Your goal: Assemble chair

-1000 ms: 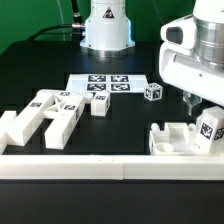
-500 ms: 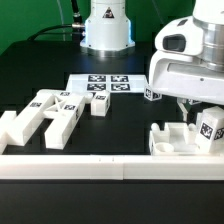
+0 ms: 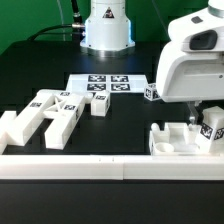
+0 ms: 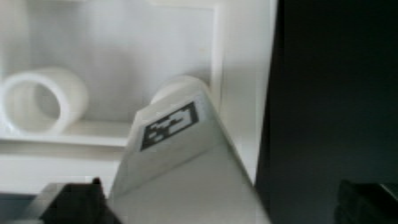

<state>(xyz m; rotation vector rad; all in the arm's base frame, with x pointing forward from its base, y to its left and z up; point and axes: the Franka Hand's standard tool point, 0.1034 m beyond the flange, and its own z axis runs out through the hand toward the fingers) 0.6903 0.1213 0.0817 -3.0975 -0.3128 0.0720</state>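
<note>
Sliding a little toward the exterior view's right since a moment ago, the arm (image 3: pixel 195 60) now covers part of the tagged block (image 3: pixel 213 128). On the exterior view's left, a pile of loose parts (image 3: pixel 45 115) lies on the bench (image 3: pixel 120 130), well apart from the arm. Next comes the marker board (image 3: pixel 100 84), with a small block (image 3: pixel 100 103) just in front of it. On the right lies the big part (image 3: pixel 175 138), long side running left to right. The tagged block stands upright on it, beside a round ring (image 4: pixel 45 100). The pincer (image 4: pixel 217 198) hangs right above this block, wide apart and holding nothing, one finger on each side. I think it only needs to go straight down. I see only black-and-white square tags, no words to read.
</note>
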